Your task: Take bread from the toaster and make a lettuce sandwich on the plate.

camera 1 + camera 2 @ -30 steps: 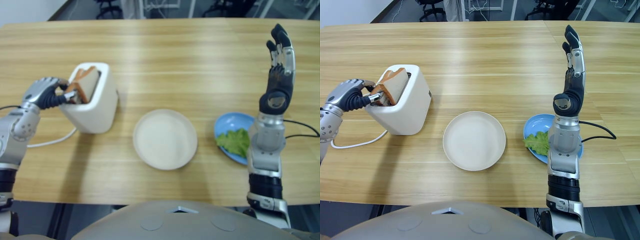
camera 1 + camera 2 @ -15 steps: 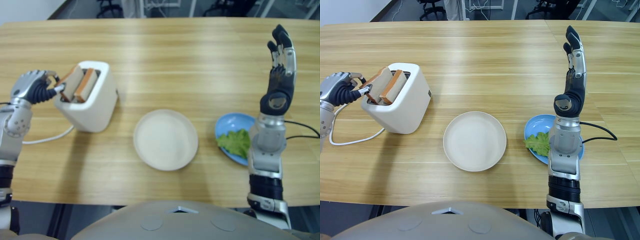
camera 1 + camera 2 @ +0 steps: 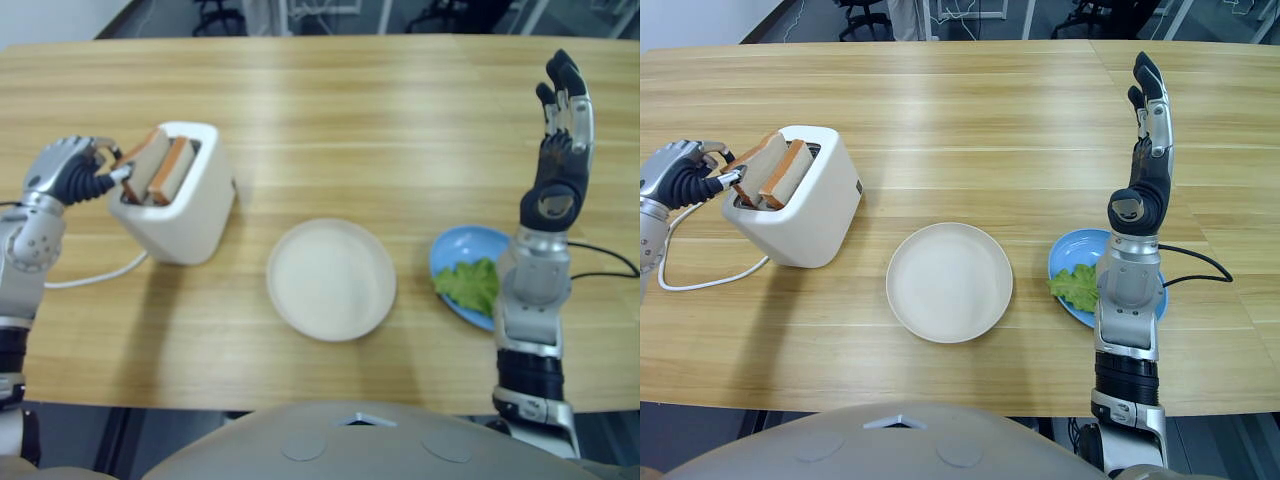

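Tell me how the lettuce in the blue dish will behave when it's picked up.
The lettuce looks thin and ruffled, so it will probably flop rather than hold shape. Being a small leaf, it is likely very light. The shallow blue dish may slide if pushed sideways.

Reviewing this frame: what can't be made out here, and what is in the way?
1. Lower parts of the outer bread slice, pinched by the left hand, and the inner bread slice: both views, sunk in the toaster.
2. Right part of the blue dish and some lettuce: both views, behind the right forearm.
3. Toaster cable's far end: left eye view, passes behind the left arm.
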You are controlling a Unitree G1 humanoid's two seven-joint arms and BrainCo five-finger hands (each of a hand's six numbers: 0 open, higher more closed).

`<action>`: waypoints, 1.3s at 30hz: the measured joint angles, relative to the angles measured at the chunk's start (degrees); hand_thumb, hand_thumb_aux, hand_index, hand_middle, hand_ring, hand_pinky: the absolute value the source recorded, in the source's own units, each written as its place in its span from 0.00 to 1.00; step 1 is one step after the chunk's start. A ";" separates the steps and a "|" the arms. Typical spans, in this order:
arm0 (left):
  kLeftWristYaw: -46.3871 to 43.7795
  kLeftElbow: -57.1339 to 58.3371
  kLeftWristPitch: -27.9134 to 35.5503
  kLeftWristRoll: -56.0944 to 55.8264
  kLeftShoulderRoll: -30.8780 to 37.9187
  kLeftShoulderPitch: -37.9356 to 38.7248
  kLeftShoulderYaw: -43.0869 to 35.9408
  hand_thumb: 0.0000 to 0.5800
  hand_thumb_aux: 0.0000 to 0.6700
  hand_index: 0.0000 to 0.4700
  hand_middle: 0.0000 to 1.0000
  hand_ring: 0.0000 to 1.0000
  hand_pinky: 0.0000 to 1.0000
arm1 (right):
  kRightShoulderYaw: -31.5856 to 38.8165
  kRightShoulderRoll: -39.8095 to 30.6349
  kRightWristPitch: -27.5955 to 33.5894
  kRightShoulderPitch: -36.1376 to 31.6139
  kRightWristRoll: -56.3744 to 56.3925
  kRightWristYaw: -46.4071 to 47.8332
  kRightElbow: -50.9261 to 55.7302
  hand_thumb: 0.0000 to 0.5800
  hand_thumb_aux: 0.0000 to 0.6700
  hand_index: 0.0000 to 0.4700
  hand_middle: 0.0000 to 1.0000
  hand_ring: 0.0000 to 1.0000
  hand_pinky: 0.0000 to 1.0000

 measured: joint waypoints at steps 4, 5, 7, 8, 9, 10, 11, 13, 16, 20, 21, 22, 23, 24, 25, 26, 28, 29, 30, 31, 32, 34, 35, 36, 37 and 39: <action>1.68 -0.79 -1.51 -0.23 0.00 -2.38 0.89 1.00 1.00 0.98 1.00 1.00 1.00 | 0.07 0.51 -0.03 -0.05 -0.32 -0.13 0.01 0.00 0.00 0.00 0.00 0.00 0.00; 1.88 -0.83 -1.76 -0.23 0.01 -2.76 0.89 1.00 1.00 0.98 1.00 1.00 1.00 | 0.07 0.57 -0.04 -0.08 -0.46 -0.16 0.01 0.00 0.00 0.00 0.00 0.00 0.00; 2.65 -1.26 -2.58 -0.22 0.00 -3.84 0.89 1.00 1.00 0.98 1.00 1.00 1.00 | 0.08 0.87 -0.09 -0.13 -0.77 -0.28 0.03 0.00 0.00 0.00 0.00 0.00 0.00; 2.87 -1.68 -2.96 -0.23 0.00 -4.74 0.91 1.00 1.00 0.98 1.00 1.00 1.00 | 0.09 0.97 -0.14 -0.15 -1.00 -0.37 0.05 0.00 0.00 0.00 0.00 0.00 0.00; 3.03 -2.06 -3.29 -0.23 0.01 -5.45 1.05 1.00 1.00 0.98 1.00 1.00 1.00 | 0.18 1.04 -0.17 -0.24 -1.07 -0.44 0.07 0.00 0.00 0.00 0.00 0.00 0.00; 3.21 -2.52 -3.65 -0.23 0.01 -6.26 1.22 1.00 1.00 0.98 1.00 1.00 1.00 | 0.20 1.16 -0.25 -0.27 -1.14 -0.56 0.11 0.00 0.00 0.00 0.00 0.00 0.00; 3.34 -2.84 -3.90 -0.24 0.01 -6.91 1.35 1.00 1.00 0.98 1.00 1.00 1.00 | 0.26 1.18 -0.30 -0.27 -1.21 -0.67 0.14 0.00 0.00 0.00 0.00 0.00 0.00; 3.40 -2.90 -4.18 -0.19 0.01 -8.03 1.37 1.00 1.00 0.98 1.00 1.00 1.00 | 0.27 1.23 -0.52 -0.28 -1.24 -0.97 0.28 0.00 0.00 0.00 0.00 0.00 0.00; 3.40 -2.93 -4.71 -0.10 0.01 -9.84 1.34 1.00 1.00 0.98 1.00 1.00 1.00 | 0.35 1.50 -0.70 -0.40 -1.28 -1.27 0.44 0.00 0.00 0.00 0.00 0.00 0.00; 3.40 -3.34 -5.35 0.54 0.00 -12.90 0.46 1.00 1.00 0.98 1.00 1.00 1.00 | 0.60 2.09 -0.86 -0.73 -1.58 -1.49 0.63 0.00 0.00 0.00 0.00 0.00 0.00; 3.38 -3.43 -5.47 0.71 -0.03 -13.52 0.08 1.00 1.00 0.98 1.00 1.00 1.00 | 0.63 2.22 -0.91 -0.75 -1.65 -1.56 0.69 0.00 0.00 0.00 0.00 0.00 0.00; 3.35 -3.46 -5.55 0.83 -0.07 -14.12 -0.27 1.00 1.00 0.98 1.00 1.00 1.00 | 0.66 2.33 -0.95 -0.81 -1.71 -1.59 0.79 0.00 0.00 0.00 0.00 0.00 0.00; 3.26 -3.45 -5.71 1.03 -0.23 -15.26 -1.00 1.00 1.00 0.98 1.00 1.00 1.00 | 0.66 2.45 -1.11 -0.84 -1.75 -1.67 0.85 0.00 0.00 0.00 0.00 0.00 0.00; 3.13 -3.48 -6.01 1.13 -0.52 -16.52 -1.81 1.00 1.00 0.98 1.00 1.00 1.00 | 0.70 2.47 -1.27 -0.96 -1.78 -1.70 1.02 0.00 0.00 0.00 0.00 0.00 0.00; 3.04 -3.58 -6.28 1.23 -0.82 -17.42 -2.44 1.00 1.00 0.98 1.00 1.00 1.00 | 0.71 2.55 -1.36 -1.10 -1.83 -1.74 1.18 0.00 0.00 0.00 0.00 0.00 0.00; 2.84 -3.71 -6.49 1.40 -1.04 -18.23 -3.09 1.00 1.00 0.98 1.00 1.00 1.00 | 0.68 2.63 -1.44 -1.15 -1.92 -1.80 1.29 0.00 0.00 0.00 0.00 0.00 0.00; 2.52 -4.00 -6.91 1.85 -1.60 -19.58 -4.73 1.00 1.00 0.98 1.00 1.00 1.00 | 0.68 2.90 -1.60 -1.29 -2.00 -2.04 1.68 0.00 0.00 0.00 0.00 0.00 0.00; 2.22 -4.02 -7.23 2.39 -2.20 -20.67 -5.93 1.00 1.00 0.98 1.00 1.00 1.00 | 0.61 2.94 -1.66 -1.31 -2.07 -2.20 2.06 0.00 0.00 0.00 0.00 0.00 0.00; 1.97 -4.07 -7.47 2.68 -2.58 -21.25 -6.66 1.00 1.00 0.98 1.00 1.00 1.00 | 0.63 2.97 -1.68 -1.45 -2.24 -2.26 2.31 0.00 0.00 0.00 0.00 0.00 0.00; 1.62 -4.09 -7.74 2.87 -3.23 -21.92 -7.45 1.00 1.00 0.98 1.00 1.00 1.00 | 0.59 3.01 -1.72 -1.48 -2.26 -2.36 2.46 0.00 0.00 0.00 0.00 0.00 0.00; 1.30 -4.10 -8.04 3.07 -3.95 -22.68 -8.66 1.00 1.00 0.98 1.00 1.00 1.00 | 0.60 3.09 -1.75 -1.60 -2.29 -2.45 2.61 0.00 0.00 0.00 0.00 0.00 0.00; 0.75 -4.10 -8.68 3.21 -5.44 -23.40 -10.41 1.00 1.00 0.98 1.00 1.00 1.00 | 0.56 3.14 -1.84 -2.04 -2.31 -2.53 2.67 0.00 0.00 0.00 0.00 0.00 0.00; 0.36 -4.16 -9.03 3.33 -6.43 -23.63 -11.43 1.00 1.00 0.98 1.00 1.00 1.00 | 0.59 3.16 -1.87 -2.39 -2.32 -2.54 2.78 0.00 0.00 0.00 0.00 0.00 0.00; 0.02 -4.20 -9.40 3.55 -7.69 -23.77 -12.81 1.00 1.00 0.98 1.00 1.00 1.00 | 0.59 3.16 -2.00 -2.61 -2.32 -2.55 2.87 0.00 0.00 0.00 0.00 0.00 0.00; -0.20 -4.22 -9.81 3.70 -8.61 -23.77 -13.92 1.00 1.00 0.98 1.00 1.00 1.00 | 0.64 3.18 -2.05 -2.78 -2.32 -2.55 3.00 0.00 0.00 0.00 0.00 0.00 0.00; -0.70 -4.27 -10.39 4.39 -10.44 -23.75 -15.93 1.00 1.00 0.98 1.00 1.00 1.00 | 0.69 3.19 -2.11 -3.04 -2.32 -2.55 3.34 0.00 0.00 0.00 0.00 0.00 0.00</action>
